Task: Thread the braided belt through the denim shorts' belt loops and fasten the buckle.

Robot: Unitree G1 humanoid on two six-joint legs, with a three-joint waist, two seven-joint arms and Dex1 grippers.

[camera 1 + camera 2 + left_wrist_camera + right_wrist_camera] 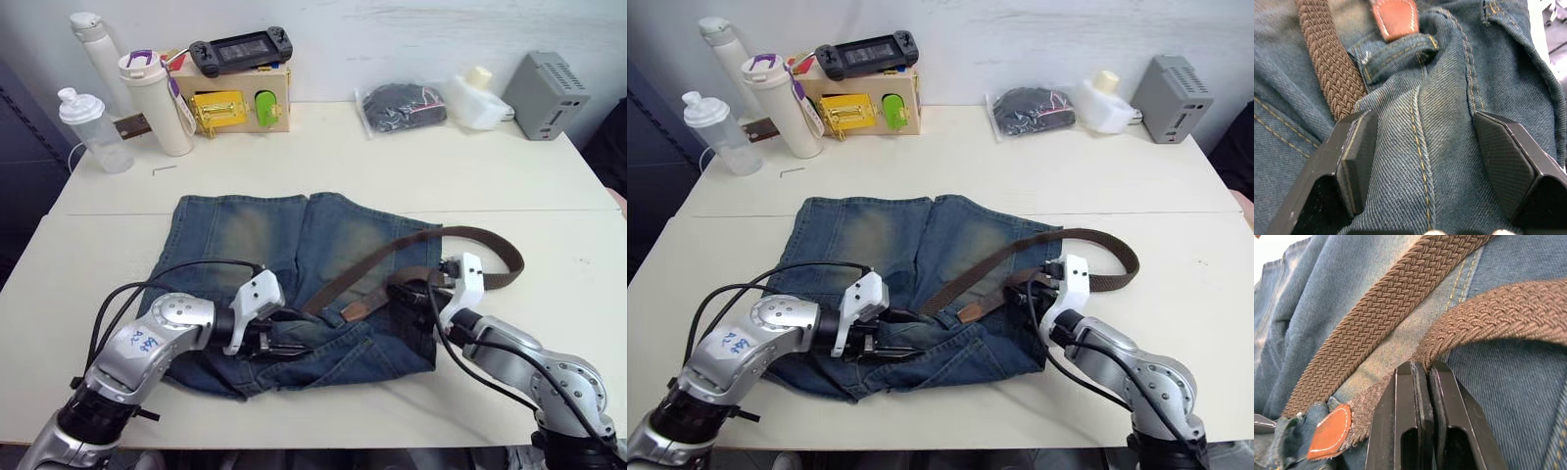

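The denim shorts [245,230] lie flat on the white table, waistband toward me. The braided belt [377,257] runs diagonally across them and loops off their right edge [509,262]. Its tan leather tip [1396,17] sits at a belt loop [1396,51] on the waistband. My left gripper [1422,120] is open, its fingers [1359,156] straddling a raised fold of the waistband just below that loop. My right gripper [1422,364] is shut on the belt strap a short way behind the tip, at the shorts' right side [411,291]. The buckle is hidden.
Along the table's far edge stand bottles [157,103], a wooden box [240,103] with a game controller on top, a black pouch [402,106], a white container [478,98] and a grey box [547,95]. A small hex key [164,169] lies behind the shorts.
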